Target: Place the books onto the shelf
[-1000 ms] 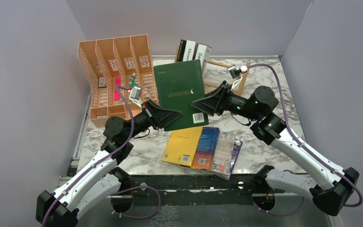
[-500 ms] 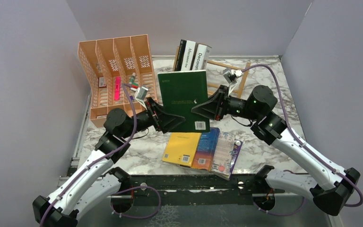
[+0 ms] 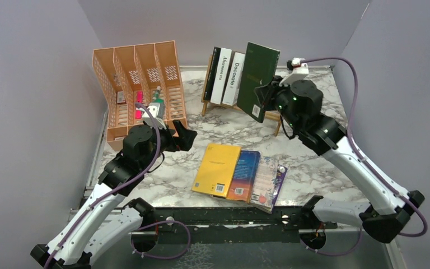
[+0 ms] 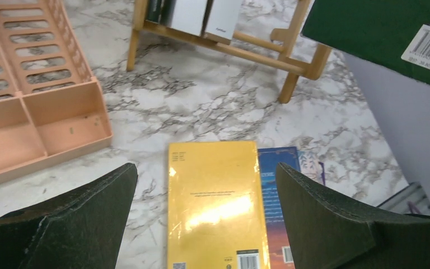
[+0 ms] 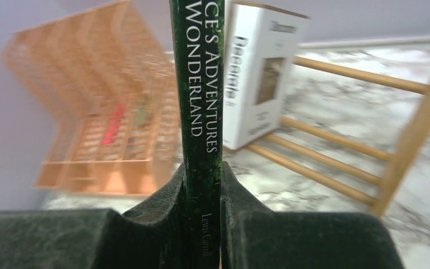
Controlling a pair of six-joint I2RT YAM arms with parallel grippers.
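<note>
While the green book [image 3: 257, 78] hangs upright in the upper middle of the overhead view, we enter the step as: fourth book on its way to the shelf [image 4: 257, 53].

Right tool [image 5: 201, 175]: clenched on the green book, one finger on each cover at the spine, title reading down the frame.

Left tool [image 4: 206, 168]: released, fingers spread wide, nothing between them, hovering above the surface [image 3: 308, 157] left of centre.

Shelf stock, upper middle of frame: black book [image 3: 215, 67] and two white books [image 3: 232, 78], standing side by side at the left end and leaning. The right part is bare rails.

Green book, position: above those bare rails, just beside the white books. In the left wrist view its lower corner looks clear of the wood.

Awaiting placement, lower centre, flat and overlapping: yellow book [image 3: 218, 168], blue-orange book [image 3: 245, 175], purple book [image 3: 269, 182].

Also present, upper left: orange organiser [image 3: 129, 73].

Next move, in our judgement: lower the green book into the gap between the white books and the right end frame, seat its bottom edge on the rails, lean it on the white books, then let go.
</note>
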